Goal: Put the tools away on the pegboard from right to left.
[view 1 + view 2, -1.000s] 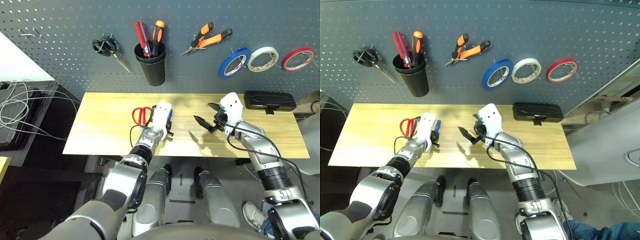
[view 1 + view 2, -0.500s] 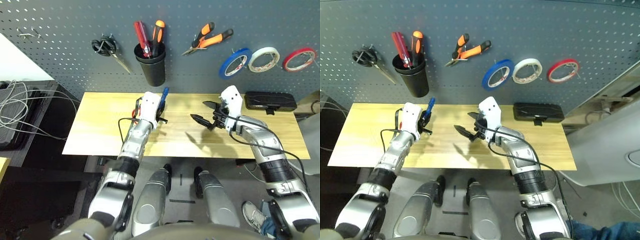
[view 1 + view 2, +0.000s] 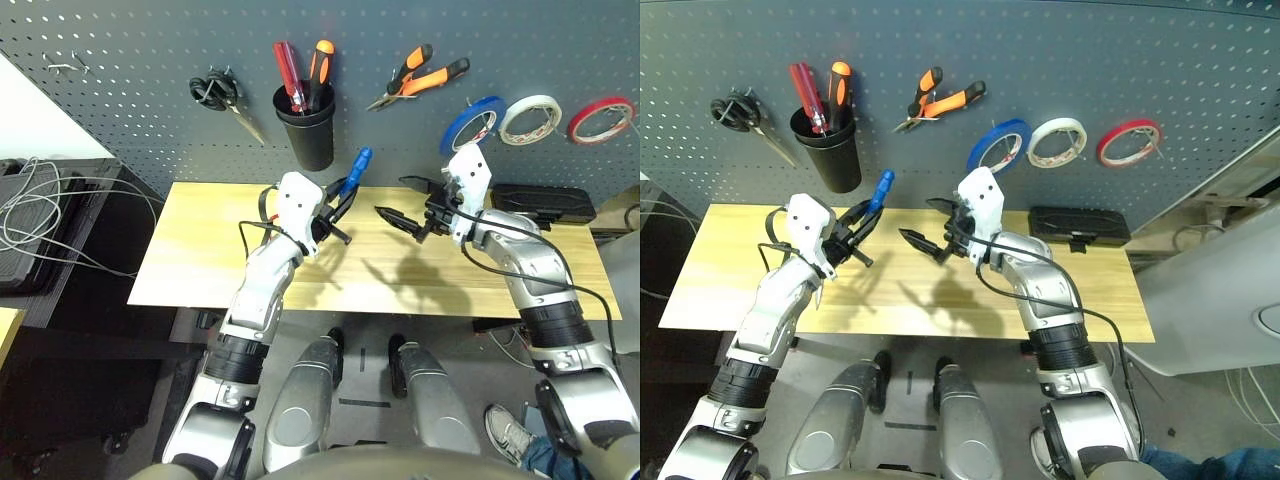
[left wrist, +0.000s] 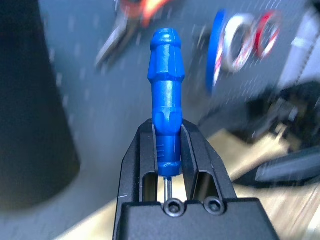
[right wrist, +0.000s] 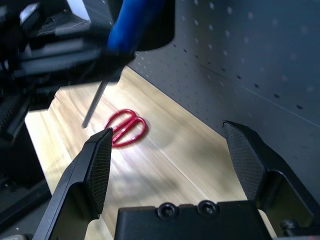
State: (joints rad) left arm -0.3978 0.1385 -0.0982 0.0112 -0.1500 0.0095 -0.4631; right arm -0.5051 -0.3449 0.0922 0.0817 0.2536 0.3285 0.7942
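Observation:
My left gripper point(image 3: 335, 205) is shut on the slim blue-handled screwdriver point(image 3: 356, 164), held above the table with the handle pointing up at the pegboard point(image 3: 120, 110), just right of the black cup point(image 3: 309, 135). In the left wrist view the blue handle point(image 4: 166, 95) sits clamped between both fingers. My right gripper point(image 3: 396, 198) hovers open and empty beside it, over the table's middle. The red-handled scissors point(image 5: 125, 131) lie flat on the wood under my left arm. The orange-and-black pliers point(image 3: 422, 78) and the blue tape roll point(image 3: 470, 125) hang on the board.
The cup holds a red-handled and an orange-handled tool. Black-handled scissors point(image 3: 218, 97) hang left of it. White point(image 3: 528, 118) and red point(image 3: 598, 117) tape rolls hang at the right. A black case point(image 3: 540, 203) lies at the table's point(image 3: 200, 265) back right. Cables lie off the left side.
My left arm has lifted the screwdriver off the table and carried it up and right, toward the pegboard. My right gripper rose a little toward the board and stayed open.

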